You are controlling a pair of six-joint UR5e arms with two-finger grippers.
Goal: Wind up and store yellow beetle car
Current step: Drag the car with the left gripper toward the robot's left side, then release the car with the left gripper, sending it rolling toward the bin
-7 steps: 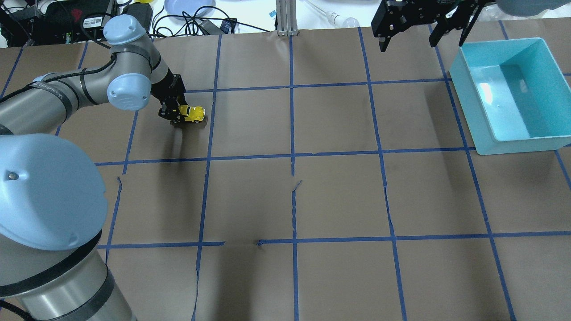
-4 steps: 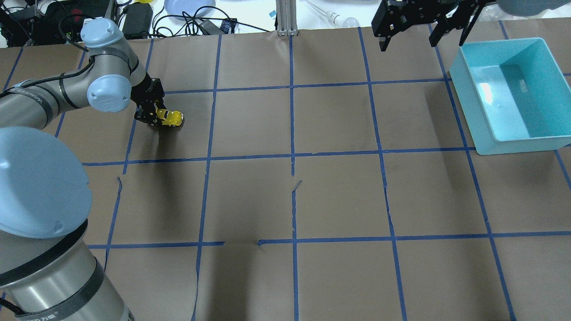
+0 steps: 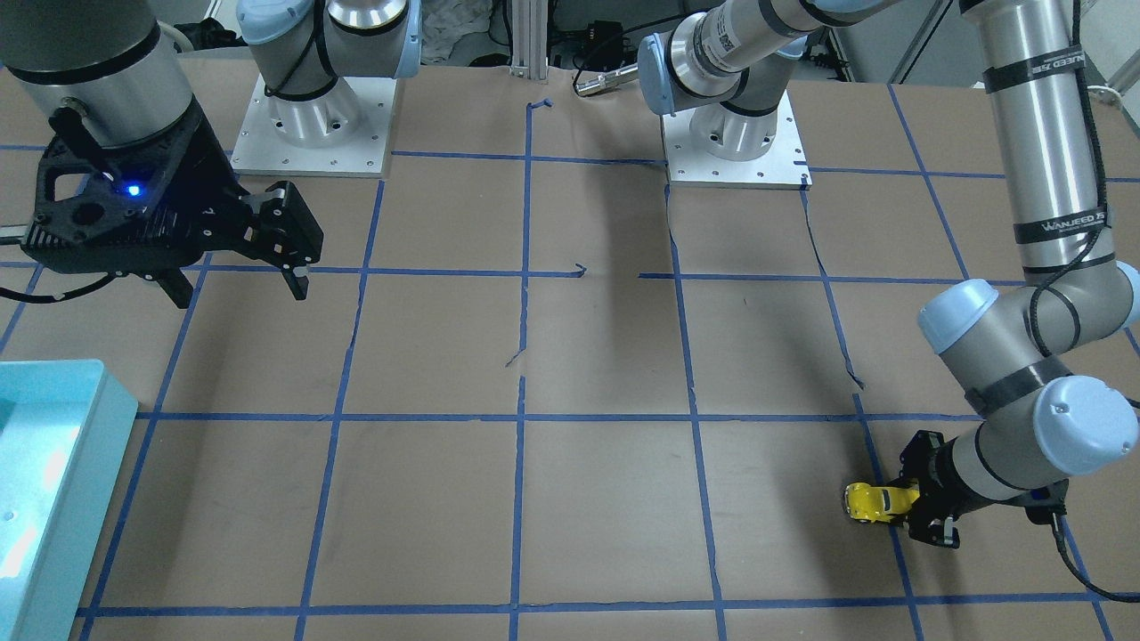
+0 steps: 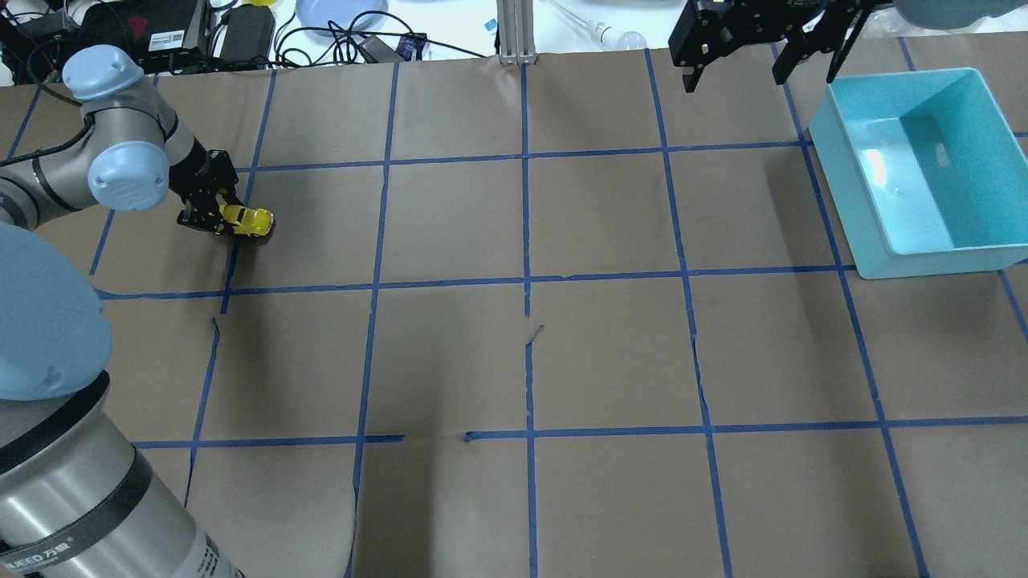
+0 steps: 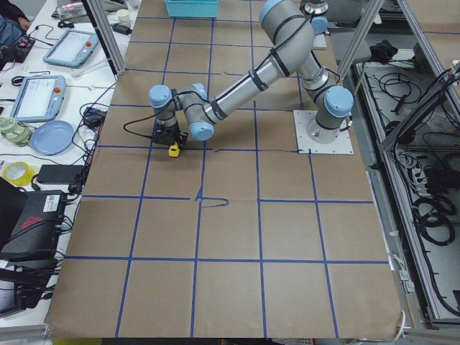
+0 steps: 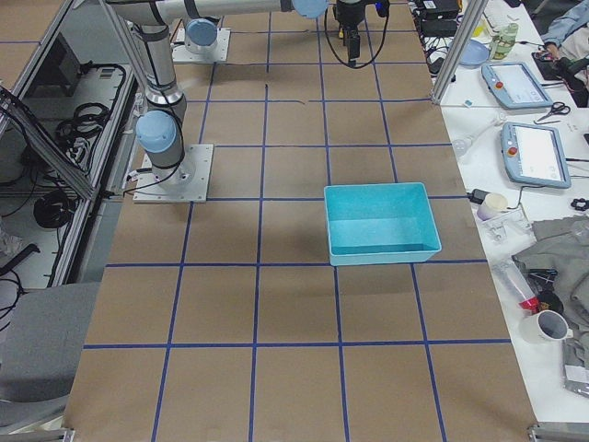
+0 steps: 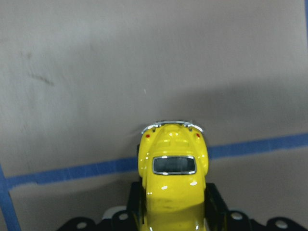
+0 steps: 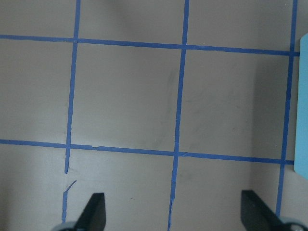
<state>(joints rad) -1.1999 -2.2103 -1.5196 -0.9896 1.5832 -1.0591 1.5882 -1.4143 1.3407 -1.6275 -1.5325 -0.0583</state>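
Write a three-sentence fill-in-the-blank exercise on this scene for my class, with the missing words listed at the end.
1. The left gripper is shut on the yellow beetle car, which sits over a ____ tape line.
2. The right gripper hangs above the table with its jaws ____.
3. The teal bin stands nearer to the ____ gripper.

Missing words: blue; open; right.

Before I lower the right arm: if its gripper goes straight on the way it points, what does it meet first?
Most likely the bare paper-covered table. The right gripper points straight down at it, jaws open, and the teal bin shows only at the wrist view's right edge. How high the gripper hangs is unclear.
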